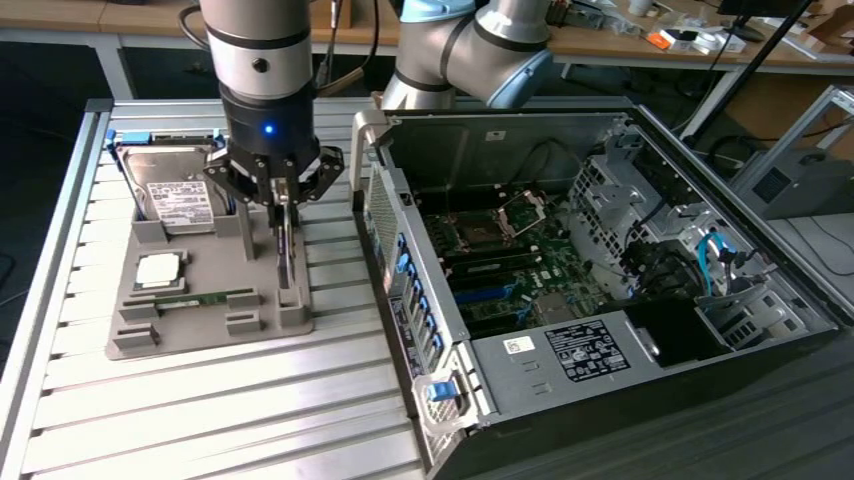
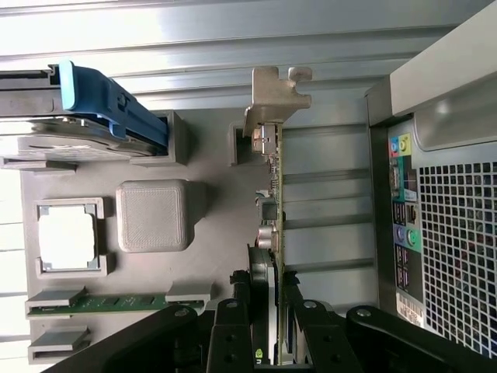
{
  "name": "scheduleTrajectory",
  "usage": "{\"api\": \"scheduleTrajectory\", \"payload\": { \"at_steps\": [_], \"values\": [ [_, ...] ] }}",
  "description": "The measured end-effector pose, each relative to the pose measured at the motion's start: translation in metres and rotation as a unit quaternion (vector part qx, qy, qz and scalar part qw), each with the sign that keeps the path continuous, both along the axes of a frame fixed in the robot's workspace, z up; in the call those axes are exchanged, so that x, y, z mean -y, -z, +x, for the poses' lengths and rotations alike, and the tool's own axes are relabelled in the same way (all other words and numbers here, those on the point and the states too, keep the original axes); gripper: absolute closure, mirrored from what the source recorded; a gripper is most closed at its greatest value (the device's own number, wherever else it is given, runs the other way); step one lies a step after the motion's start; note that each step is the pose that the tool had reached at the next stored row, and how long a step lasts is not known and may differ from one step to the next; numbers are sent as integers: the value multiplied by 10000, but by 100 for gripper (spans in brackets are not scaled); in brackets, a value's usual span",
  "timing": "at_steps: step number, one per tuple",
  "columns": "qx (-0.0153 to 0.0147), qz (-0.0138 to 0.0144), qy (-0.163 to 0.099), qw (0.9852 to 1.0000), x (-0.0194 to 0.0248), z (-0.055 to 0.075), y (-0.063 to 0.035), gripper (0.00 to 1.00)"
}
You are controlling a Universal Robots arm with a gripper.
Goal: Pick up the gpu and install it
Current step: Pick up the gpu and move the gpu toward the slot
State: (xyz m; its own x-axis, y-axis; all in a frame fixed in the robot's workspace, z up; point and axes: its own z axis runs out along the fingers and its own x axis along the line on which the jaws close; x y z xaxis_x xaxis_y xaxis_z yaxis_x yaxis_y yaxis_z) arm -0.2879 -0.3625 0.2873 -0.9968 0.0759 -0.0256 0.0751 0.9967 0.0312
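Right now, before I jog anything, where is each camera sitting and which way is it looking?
Exterior view: raised off the arm, looking down at the grey tray and open computer case; the arm and gripper show.
Wrist view: on the wrist, looking past the fingers, which clamp the gpu standing on edge in the tray.
Both show the gripper, gpu, tray and computer case.

High exterior and close overhead wrist views share the tray [image 1: 200, 338] [image 2: 211, 233].

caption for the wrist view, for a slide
pincer clamped on the upright gpu at the grey tray, pc case alongside
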Motion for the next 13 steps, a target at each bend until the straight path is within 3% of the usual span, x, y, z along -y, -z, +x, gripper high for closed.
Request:
{"api": "scheduleTrajectory", "payload": {
  "at_steps": [13],
  "values": [
    [0, 0, 0, 10000, 0, 0, -53, 73]
  ]
}}
